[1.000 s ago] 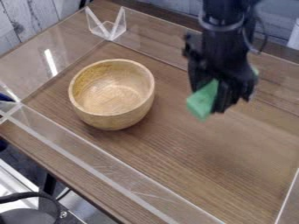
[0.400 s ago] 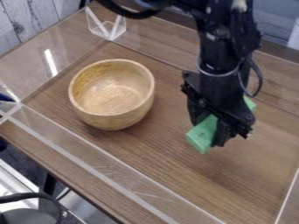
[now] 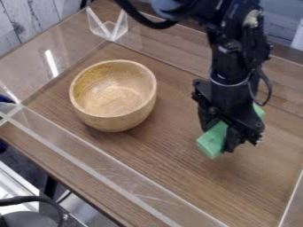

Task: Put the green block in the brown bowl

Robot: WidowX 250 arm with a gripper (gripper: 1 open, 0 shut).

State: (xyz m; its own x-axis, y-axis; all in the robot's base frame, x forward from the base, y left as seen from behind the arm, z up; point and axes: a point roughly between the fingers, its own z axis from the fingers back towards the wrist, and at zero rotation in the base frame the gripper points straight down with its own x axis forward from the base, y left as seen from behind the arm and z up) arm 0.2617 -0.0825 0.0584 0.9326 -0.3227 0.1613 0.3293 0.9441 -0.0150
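Note:
The green block [image 3: 213,142] hangs crosswise between the black fingers of my gripper [image 3: 222,137], low over the wooden table to the right of centre. My gripper points straight down and is shut on the block, whose near end sticks out to the front left of the fingers. The brown bowl [image 3: 113,93] stands well to the left of the gripper, its light wooden hollow holding nothing. A wide strip of bare tabletop separates the block from the bowl.
The table [image 3: 142,151] is dark wood with clear acrylic walls along its left and front edges [image 3: 71,151]. A small clear plastic stand [image 3: 109,25] sits at the back left. The black arm [image 3: 231,44] rises above the gripper at the upper right.
My gripper has sunk toward the tabletop and drifted slightly right and nearer the camera, carrying the green block with it. The bowl has stayed in place.

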